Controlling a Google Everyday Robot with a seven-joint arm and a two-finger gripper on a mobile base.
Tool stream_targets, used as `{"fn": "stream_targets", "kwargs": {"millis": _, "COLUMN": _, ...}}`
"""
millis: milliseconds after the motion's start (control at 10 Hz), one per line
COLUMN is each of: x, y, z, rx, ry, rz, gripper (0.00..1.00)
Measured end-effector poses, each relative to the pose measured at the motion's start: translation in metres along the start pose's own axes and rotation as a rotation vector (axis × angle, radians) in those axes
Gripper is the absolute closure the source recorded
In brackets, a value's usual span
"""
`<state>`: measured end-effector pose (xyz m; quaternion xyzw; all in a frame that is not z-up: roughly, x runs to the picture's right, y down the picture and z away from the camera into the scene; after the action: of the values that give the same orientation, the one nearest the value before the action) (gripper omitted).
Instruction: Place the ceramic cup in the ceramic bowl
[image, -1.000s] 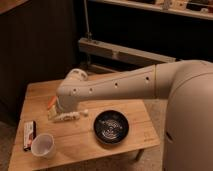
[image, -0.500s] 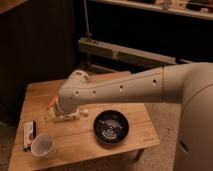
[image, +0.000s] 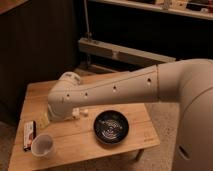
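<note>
While arm (image: 120, 87) stretches over worktop (image: 75, 140), end effector (image: 51, 116) hangs at its frame-left end, grip state impossible to tell. Cup (image: 43, 146) stands upright near it, toward camera, untouched; bowl (image: 111, 126) sits apart, to cup's right.

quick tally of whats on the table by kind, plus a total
ceramic cup: 1
ceramic bowl: 1
flat rectangular packet: 1
small white pieces: 2 showing
total: 5 showing
The gripper hangs over the left part of the table, behind the cup, and may hide more.
</note>
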<state>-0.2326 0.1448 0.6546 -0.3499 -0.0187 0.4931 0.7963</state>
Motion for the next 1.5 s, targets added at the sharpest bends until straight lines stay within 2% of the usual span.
{"fn": "stream_targets", "kwargs": {"millis": 300, "x": 0.009, "y": 0.002, "z": 0.014, "rx": -0.008, "ry": 0.026, "rz": -0.007, "gripper": 0.20}}
{"fn": "stream_targets", "kwargs": {"millis": 700, "x": 0.033, "y": 0.017, "z": 0.031, "rx": -0.021, "ry": 0.052, "rz": -0.026, "gripper": 0.20}}
{"fn": "stream_targets", "kwargs": {"millis": 1100, "x": 0.034, "y": 0.014, "z": 0.060, "rx": -0.052, "ry": 0.083, "rz": -0.039, "gripper": 0.20}}
{"fn": "stream_targets", "kwargs": {"millis": 1500, "x": 0.037, "y": 0.018, "z": 0.072, "rx": -0.069, "ry": 0.111, "rz": -0.053, "gripper": 0.20}}
